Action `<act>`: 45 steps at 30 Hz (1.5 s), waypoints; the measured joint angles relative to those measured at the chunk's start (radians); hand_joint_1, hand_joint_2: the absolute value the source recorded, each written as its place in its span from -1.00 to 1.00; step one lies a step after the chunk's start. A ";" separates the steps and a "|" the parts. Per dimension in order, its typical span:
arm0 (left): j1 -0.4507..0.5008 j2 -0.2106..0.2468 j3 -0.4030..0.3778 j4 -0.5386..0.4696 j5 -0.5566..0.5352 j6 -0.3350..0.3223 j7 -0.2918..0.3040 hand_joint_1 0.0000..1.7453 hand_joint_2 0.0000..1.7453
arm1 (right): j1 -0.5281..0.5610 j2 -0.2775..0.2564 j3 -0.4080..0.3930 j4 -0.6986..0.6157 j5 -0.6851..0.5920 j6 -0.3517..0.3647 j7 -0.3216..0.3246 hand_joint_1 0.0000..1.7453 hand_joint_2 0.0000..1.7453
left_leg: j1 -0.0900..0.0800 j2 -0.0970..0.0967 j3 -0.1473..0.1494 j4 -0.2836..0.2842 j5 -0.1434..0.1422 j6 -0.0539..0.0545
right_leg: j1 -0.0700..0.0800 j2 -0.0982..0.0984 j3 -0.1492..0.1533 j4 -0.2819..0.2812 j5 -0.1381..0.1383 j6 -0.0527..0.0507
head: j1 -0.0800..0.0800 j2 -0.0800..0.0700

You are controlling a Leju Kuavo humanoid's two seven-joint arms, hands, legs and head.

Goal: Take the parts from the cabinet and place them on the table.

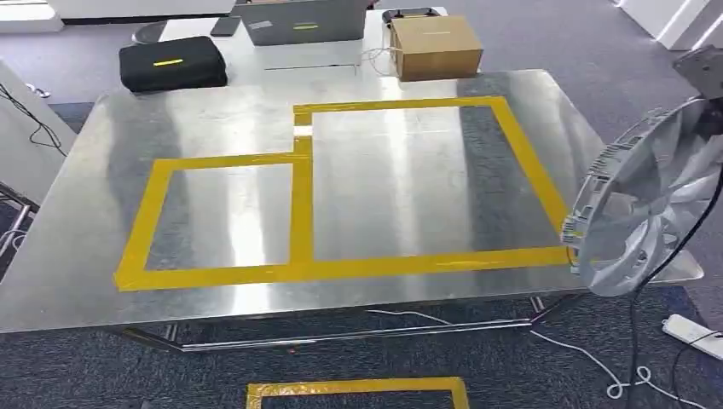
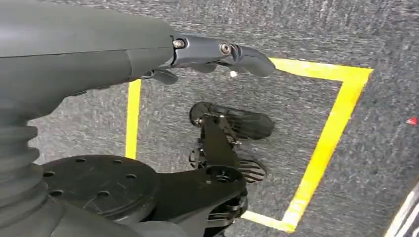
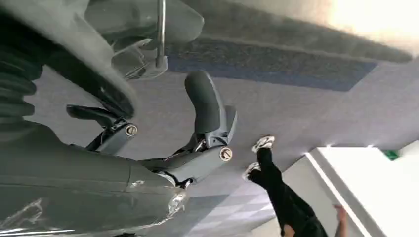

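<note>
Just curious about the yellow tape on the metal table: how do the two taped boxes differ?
The left box is smaller and lower; the right box is larger and reaches farther back across the table. A plastic-wrapped round part overlaps the right box's near corner; nothing sits at the left box. Both are yellow, rectangular, and share a middle strip.

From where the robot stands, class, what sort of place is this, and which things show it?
Probably a robotics test lab in an office: a steel table marked with yellow tape rectangles, grey carpet tiles, and a grey plastic bin beside a brown cardboard box.
</note>
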 joint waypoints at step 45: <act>-0.004 -0.026 -0.043 0.000 -0.040 0.010 -0.020 -1.00 1.00 | 0.160 0.213 -0.251 -0.586 0.801 -0.512 -0.072 1.00 1.00 | 0.002 -0.001 -0.002 0.000 0.001 -0.001 | 0.002 -0.003 0.000 -0.004 0.001 0.000 | 0.000 0.000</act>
